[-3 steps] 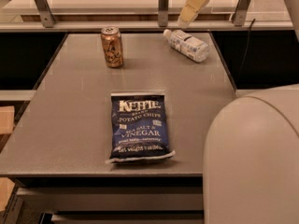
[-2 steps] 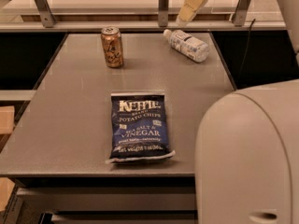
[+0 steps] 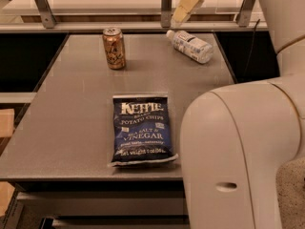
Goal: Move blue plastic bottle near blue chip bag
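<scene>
The blue plastic bottle (image 3: pixel 190 46) lies on its side at the far right of the grey table (image 3: pixel 71 109), white cap pointing left. The blue chip bag (image 3: pixel 141 130) lies flat near the table's front middle, well apart from the bottle. My gripper (image 3: pixel 187 5) hangs at the top of the view, just above and behind the bottle's cap end, not touching it. It holds nothing that I can see.
A gold-brown soda can (image 3: pixel 114 47) stands upright at the far left-middle of the table. My bulky white arm (image 3: pixel 238 151) fills the right foreground and hides the table's front right corner. A metal-framed rail (image 3: pixel 143 26) runs behind the table.
My white arm segment in the foreground has swung left and now covers more of the table's right side. The gripper has moved a little left; the bottle, can and bag have not visibly moved.
</scene>
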Robot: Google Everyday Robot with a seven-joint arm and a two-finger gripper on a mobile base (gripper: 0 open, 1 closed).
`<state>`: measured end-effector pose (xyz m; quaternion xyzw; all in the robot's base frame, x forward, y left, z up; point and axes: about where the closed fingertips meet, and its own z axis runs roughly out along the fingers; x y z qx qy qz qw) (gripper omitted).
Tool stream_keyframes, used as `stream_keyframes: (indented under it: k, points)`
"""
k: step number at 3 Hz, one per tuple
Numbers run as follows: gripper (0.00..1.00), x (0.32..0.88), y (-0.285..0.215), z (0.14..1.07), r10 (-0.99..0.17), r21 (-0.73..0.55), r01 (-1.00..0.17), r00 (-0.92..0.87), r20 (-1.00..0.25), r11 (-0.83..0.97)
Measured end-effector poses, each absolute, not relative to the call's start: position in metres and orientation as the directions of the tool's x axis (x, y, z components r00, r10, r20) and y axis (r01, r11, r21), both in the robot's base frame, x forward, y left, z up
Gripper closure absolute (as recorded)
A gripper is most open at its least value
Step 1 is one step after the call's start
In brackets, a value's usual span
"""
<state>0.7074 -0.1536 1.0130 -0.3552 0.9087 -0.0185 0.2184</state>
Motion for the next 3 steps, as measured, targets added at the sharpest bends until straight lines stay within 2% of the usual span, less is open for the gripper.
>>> stream_keyframes:
  k: [3]
  points:
    - [0.0,0.732,-0.137,0.968,-0.576,-0.122,-0.572,-0.744,-0.339,0.811]
